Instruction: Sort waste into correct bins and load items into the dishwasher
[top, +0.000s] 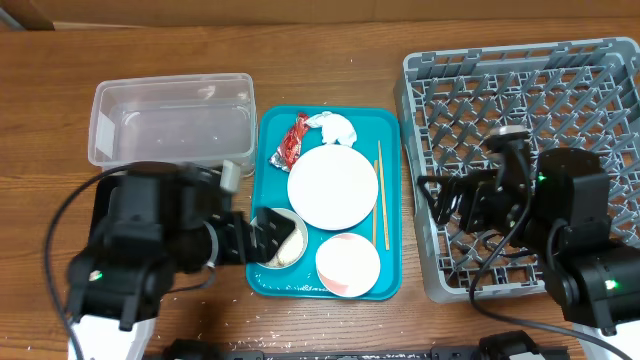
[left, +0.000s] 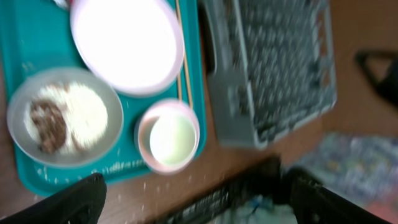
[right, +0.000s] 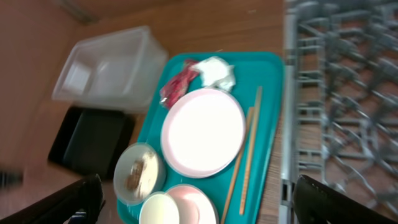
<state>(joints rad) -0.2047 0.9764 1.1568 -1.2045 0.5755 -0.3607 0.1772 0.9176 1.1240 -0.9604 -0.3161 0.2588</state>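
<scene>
**Both grippers open and empty; left gripper beside the bowl.**

The left gripper (top: 252, 238) and right gripper (right: 199, 186) have their fingers spread wide and hold nothing. The bowl (top: 290, 240) of rice (left: 84, 115) sits on the teal tray (top: 390, 140) at mid-worktop, toward the near edge. The rack (top: 520, 80) runs along the right edge, and the tub (top: 170, 120) is at the far-left corner. The likely step is taking the bowl. Set one finger inside the rim and one outside (clear of the rice), lift level, and tilt only once it is above the tub or black tray (right: 93, 140).
</scene>
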